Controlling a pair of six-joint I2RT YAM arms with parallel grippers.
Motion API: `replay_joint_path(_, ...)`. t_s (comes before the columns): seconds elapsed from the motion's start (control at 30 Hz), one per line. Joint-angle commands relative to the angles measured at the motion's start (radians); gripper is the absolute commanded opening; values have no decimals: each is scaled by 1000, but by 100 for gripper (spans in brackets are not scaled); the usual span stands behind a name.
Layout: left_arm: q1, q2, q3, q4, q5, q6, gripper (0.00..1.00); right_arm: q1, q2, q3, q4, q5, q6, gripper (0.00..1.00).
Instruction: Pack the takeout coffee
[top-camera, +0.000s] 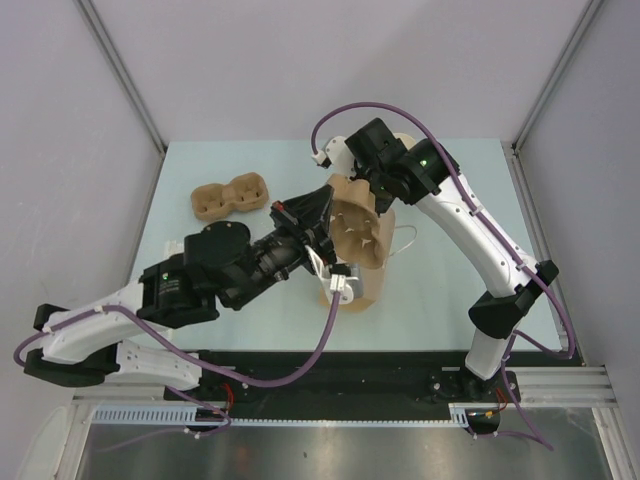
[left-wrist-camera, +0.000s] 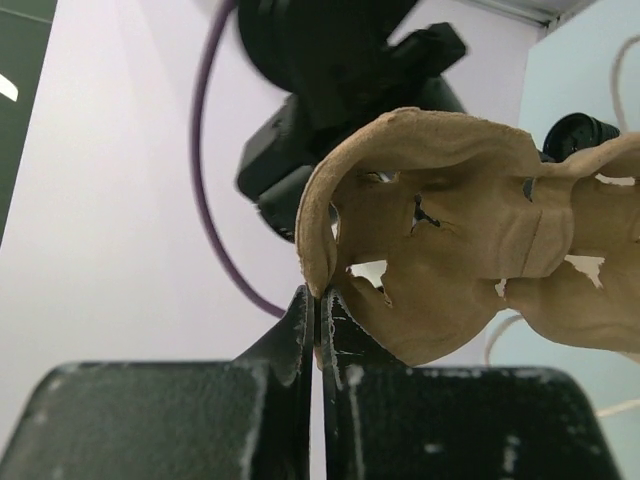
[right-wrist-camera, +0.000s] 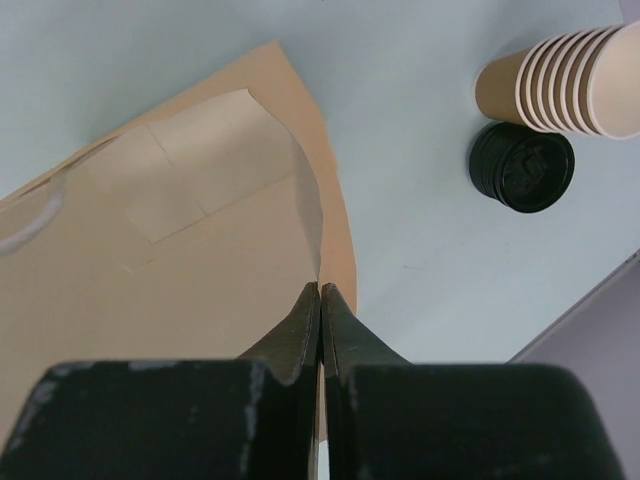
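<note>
Although the task calls for a lidded coffee cup, none shows in any view; whether an arm or the bag hides it cannot be told. On the pale tabletop (top-camera: 430, 300) a brown paper bag (top-camera: 365, 295) sits at centre frame. The right fingers (right-wrist-camera: 312, 310) are shut tight on its upper edge. Over the bag a pulp cup carrier (top-camera: 357, 236) hangs tilted on edge, its long axis running roughly from upper left to lower right. The closed left fingers (left-wrist-camera: 303, 320) clamp its rim, so the left arm is the nearer one. A second carrier (top-camera: 228, 196) lies at upper left. A stack of lidless cups (right-wrist-camera: 550, 85) and black lids (right-wrist-camera: 522, 167) lie at the upper right of the right wrist view. The next move probably depends on lining the carrier up with the bag's mouth.
</note>
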Motion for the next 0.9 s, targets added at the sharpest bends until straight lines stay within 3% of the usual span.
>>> replay_joint_path(0.0, -25, -39, -101, 76, -63, 66, 0, 5, -3, 36, -29, 1, 14, 0)
replay_joint_path(0.33, -42, -45, -195, 41, -111, 35, 0, 22, -10, 39, -32, -21, 14, 0)
replay_joint_path(0.87, -37, -14, -370, 188, -174, 88, 0, 67, -19, 46, -35, -42, 11, 0)
